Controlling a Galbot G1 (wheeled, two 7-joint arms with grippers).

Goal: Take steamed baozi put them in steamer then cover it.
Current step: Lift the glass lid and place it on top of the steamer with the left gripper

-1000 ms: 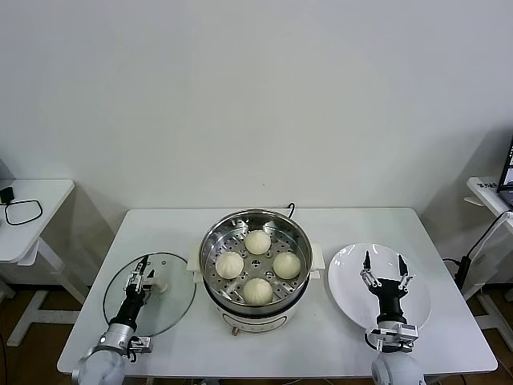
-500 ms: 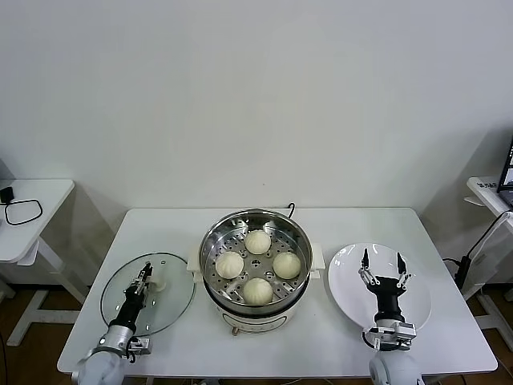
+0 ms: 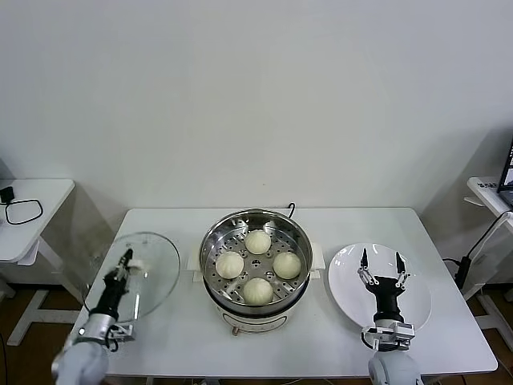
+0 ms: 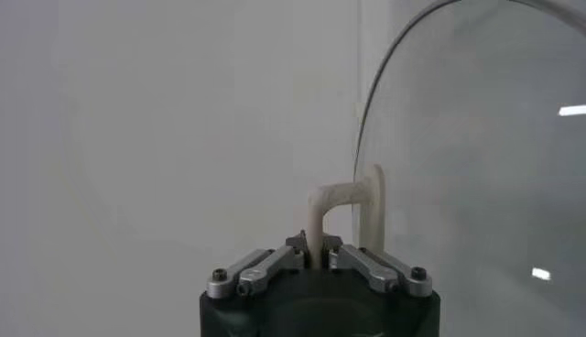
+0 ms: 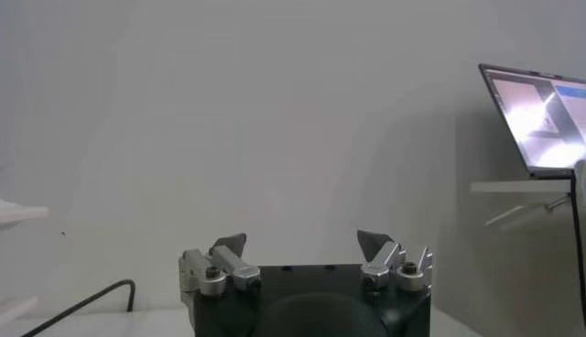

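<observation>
My left tool (image 3: 122, 263) was clamped on the cream handle (image 4: 341, 203) of the cover (image 3: 143, 273), and the cover hung tilted on edge, off the surface (image 3: 321, 337), at about nine o'clock from the steamer (image 3: 256, 258). In the left wrist view the jaws were pinched tight on the thin arch of that handle, with the glass disc standing to one side of them.

I judged the cover to be the awkward piece here: glass in a metal rim, stiff, fairly heavy for its thinness, and breakable if it struck the pot's edge. The handle was the only sound place to take it; the glass itself would be slick and offer nothing to bite. Held by one narrow arch, it looked free to swing or twist about my grip, so I reckoned it needed levelling before it went over the pot.

All four steamed baozi (image 3: 257, 242) sat on the perforated tray inside the steamer, at roughly twelve, three, six and nine o'clock, apart from one another. They looked soft and easily dented, but seemed to need no more handling.

My right tool (image 3: 380, 261) waited with its jaws spread wide and nothing between them, over the white plate (image 3: 417, 317) at three o'clock from the steamer.
</observation>
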